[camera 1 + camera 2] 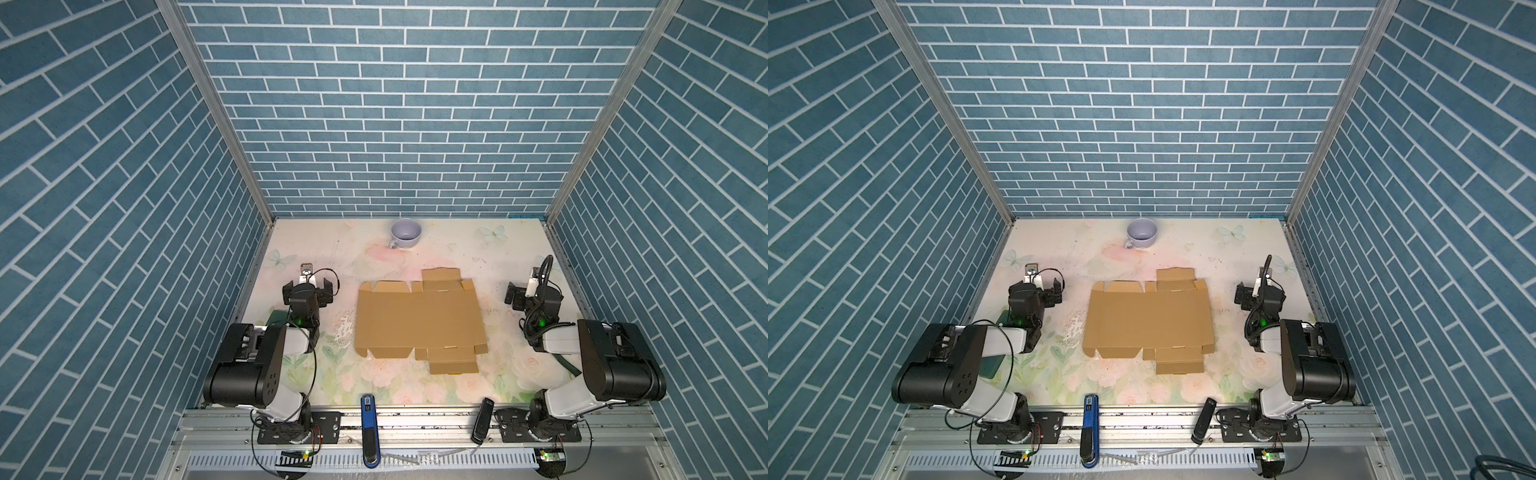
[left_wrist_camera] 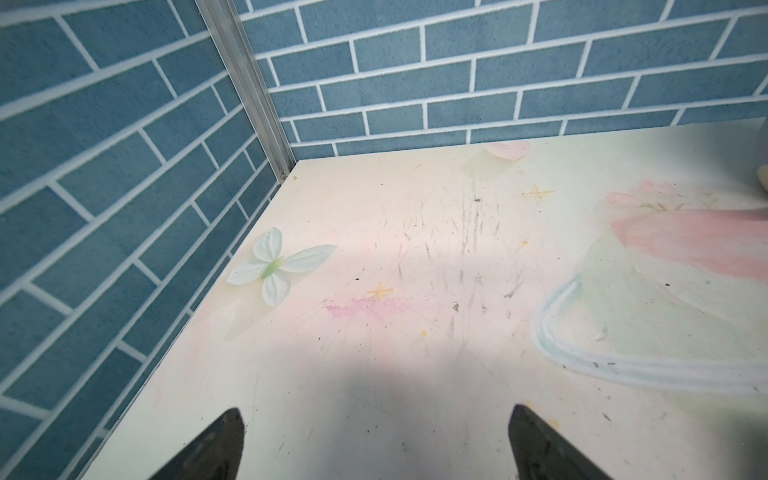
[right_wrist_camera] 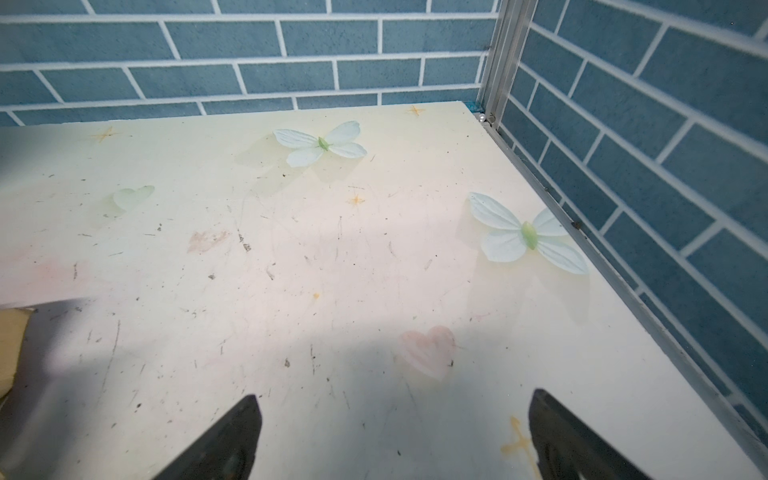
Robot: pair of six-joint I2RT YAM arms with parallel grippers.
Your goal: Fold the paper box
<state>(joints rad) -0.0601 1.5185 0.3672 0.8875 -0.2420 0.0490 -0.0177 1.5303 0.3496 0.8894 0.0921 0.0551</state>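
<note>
Paper box (image 1: 417, 320) (image 1: 1148, 322): lies flat and unfolded on the table (image 1: 478, 257), flaps spread at near and far edges. Left gripper (image 1: 308, 289) (image 2: 374, 415): hangs to the left of the box, apart from it, fingers spread wide, nothing between them. Right gripper (image 1: 534, 293) (image 3: 395, 399): hangs to the right of the box, also apart, fingers wide, empty; sliver of box edge (image 3: 10, 353) in its wrist view. Lilac cup (image 1: 406, 234): stands beyond the box's far edge, well apart.
</note>
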